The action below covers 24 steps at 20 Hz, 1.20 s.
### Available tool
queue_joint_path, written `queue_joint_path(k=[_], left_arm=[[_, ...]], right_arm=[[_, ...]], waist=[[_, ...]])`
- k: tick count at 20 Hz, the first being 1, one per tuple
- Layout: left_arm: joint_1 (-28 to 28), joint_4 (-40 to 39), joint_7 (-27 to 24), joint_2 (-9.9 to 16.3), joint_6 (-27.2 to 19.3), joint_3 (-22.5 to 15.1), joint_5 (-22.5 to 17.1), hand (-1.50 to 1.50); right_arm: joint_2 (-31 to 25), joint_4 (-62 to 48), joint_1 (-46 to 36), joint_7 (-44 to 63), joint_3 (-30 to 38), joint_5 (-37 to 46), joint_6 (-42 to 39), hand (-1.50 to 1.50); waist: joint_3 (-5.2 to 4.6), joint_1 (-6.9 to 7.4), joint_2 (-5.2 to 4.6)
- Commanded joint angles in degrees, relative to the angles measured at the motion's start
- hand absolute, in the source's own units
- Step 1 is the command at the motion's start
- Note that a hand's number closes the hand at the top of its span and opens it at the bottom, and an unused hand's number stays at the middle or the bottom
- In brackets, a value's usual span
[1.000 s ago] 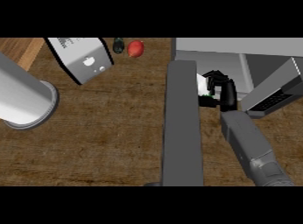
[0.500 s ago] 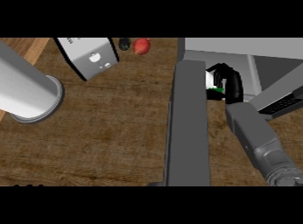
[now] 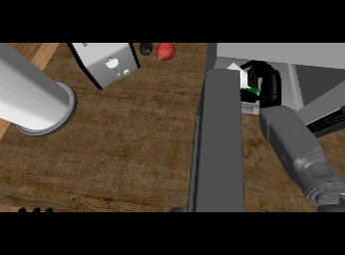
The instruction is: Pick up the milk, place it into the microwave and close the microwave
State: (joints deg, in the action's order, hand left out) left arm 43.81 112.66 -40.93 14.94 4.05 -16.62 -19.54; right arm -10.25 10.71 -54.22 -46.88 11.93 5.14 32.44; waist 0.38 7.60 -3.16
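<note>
The microwave (image 3: pixel 278 52) is the grey box at the top right; its dark grey door (image 3: pixel 218 144) stands open and runs down the middle of the view, edge-on. My right hand (image 3: pixel 267 82) reaches into the opening just right of the door, with its black fingers curled round the milk (image 3: pixel 247 90), a white carton with a green patch. Most of the carton is hidden by the hand. Of my left hand (image 3: pixel 33 210) only black fingertips show, pointing up at the lower left edge.
A large pale grey cylinder (image 3: pixel 21 89) stands at the upper left of the wooden counter (image 3: pixel 131 159). A white boxy appliance (image 3: pixel 107 63), a red round thing (image 3: pixel 166 51) and a dark one (image 3: pixel 146 49) stand at the back. A grey slotted panel (image 3: pixel 331 112) is at the right.
My right hand has carried the milk a little farther up into the microwave's opening. The whole view has shifted slightly, so everything sits a bit more to the right.
</note>
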Motion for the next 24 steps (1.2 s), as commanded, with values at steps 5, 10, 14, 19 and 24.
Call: queue_joint_path(k=[5, 10, 14, 19, 24], left_arm=[[-0.98, -1.60, 0.17, -0.08, 0.31, -0.25, 0.28, -1.50], [-2.14, -1.77, 1.42, 0.98, 0.85, 1.64, -1.31, -1.50], [-3.30, -1.93, 1.97, 0.54, 0.66, 0.66, -0.66, -1.50], [-3.21, -1.35, 1.15, 0.91, 0.85, 1.35, -0.56, -1.50], [-5.12, -2.61, 1.22, 2.02, 1.62, 1.80, 0.42, -1.50]], right_arm=[[-0.51, 0.08, -0.89, -4.40, 1.60, 0.35, 9.81, 1.50], [-1.97, -0.54, -2.98, -2.60, 2.02, 1.26, 15.56, 1.50], [-0.90, -1.14, -2.93, -2.64, 1.98, 1.95, 17.70, 1.50], [-7.41, -10.38, 3.85, 11.73, -0.54, 6.13, 30.35, -1.50], [-6.36, -10.60, 2.45, 20.81, -6.29, 11.82, 35.74, -1.50]], waist=[[-0.05, 0.52, -0.44], [-0.06, 1.32, -0.90], [-0.01, 1.16, -0.92], [-1.03, 1.79, -3.06], [-0.62, 4.15, -2.16]])
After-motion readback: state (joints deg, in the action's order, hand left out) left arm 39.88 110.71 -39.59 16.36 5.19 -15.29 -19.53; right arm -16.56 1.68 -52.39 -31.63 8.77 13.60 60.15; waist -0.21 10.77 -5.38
